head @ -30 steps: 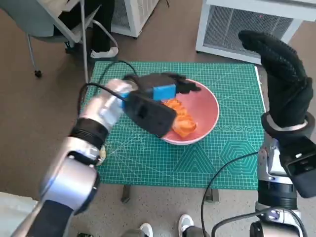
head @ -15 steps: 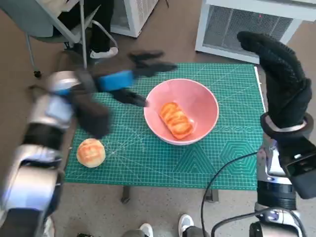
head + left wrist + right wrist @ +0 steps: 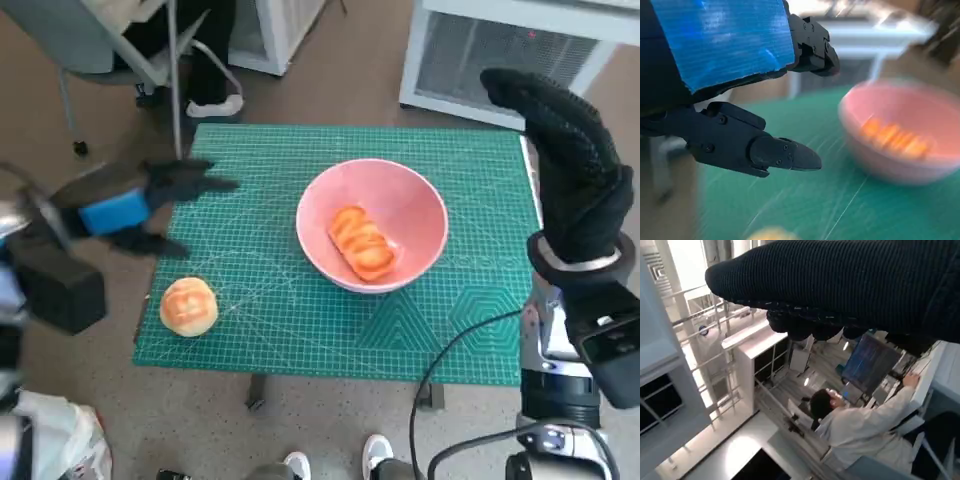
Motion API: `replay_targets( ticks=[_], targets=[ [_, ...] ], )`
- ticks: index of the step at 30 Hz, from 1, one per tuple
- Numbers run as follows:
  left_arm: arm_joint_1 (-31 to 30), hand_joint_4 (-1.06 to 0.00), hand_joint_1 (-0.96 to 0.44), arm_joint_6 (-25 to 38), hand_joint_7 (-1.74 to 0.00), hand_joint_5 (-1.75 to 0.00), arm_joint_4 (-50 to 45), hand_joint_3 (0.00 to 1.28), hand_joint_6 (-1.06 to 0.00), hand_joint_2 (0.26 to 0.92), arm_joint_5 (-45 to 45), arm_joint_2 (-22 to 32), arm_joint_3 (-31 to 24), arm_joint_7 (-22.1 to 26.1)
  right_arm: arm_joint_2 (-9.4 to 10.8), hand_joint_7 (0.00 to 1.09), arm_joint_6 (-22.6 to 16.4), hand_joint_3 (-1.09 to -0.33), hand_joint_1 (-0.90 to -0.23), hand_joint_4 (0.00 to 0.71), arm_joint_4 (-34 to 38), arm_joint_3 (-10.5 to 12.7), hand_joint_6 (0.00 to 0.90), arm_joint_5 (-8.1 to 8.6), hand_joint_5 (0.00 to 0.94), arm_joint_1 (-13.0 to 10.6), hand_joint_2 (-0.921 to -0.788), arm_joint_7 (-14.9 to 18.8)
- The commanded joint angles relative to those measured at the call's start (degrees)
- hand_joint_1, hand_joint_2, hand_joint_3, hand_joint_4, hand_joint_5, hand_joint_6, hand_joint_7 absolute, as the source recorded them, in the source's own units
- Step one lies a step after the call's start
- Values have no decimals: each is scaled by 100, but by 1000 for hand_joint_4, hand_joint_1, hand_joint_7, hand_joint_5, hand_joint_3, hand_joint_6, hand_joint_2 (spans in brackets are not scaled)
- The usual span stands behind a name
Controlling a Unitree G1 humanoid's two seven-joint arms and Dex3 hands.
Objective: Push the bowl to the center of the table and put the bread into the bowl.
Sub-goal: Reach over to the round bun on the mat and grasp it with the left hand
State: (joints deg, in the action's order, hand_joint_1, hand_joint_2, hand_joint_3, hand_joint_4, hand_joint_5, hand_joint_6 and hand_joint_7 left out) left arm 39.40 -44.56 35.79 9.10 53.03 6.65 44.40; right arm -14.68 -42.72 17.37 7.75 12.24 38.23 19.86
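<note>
Left hand [image 3: 135, 205] now withdrawn over green mat's [image 3: 300, 320] edge, brown floor [image 3: 90, 110] around.

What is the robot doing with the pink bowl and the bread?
The robot is putting bread into the pink bowl. One orange bread piece already lies inside it, near the middle of the green mat. A round bun sits on the mat near its corner. The left hand is open and empty above the mat's edge. The right hand is raised beside the table, holding nothing.
</note>
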Motion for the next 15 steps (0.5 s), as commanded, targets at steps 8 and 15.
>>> replay_targets(
  ticks=[8,15],
  targets=[
    [-1040,-251,-468,473,-92,0,-763,37,-323,921,-138,412,-308,122,45,649,-87,-736,-606,305,299,-45,1,119,3,56,-921,173],
    [-1396,-214,-423,498,-41,0,-729,5,-314,904,-63,238,-275,14,48,649,-132,-735,-616,303,394,-57,1,161,2,109,-921,248]
  ],
)
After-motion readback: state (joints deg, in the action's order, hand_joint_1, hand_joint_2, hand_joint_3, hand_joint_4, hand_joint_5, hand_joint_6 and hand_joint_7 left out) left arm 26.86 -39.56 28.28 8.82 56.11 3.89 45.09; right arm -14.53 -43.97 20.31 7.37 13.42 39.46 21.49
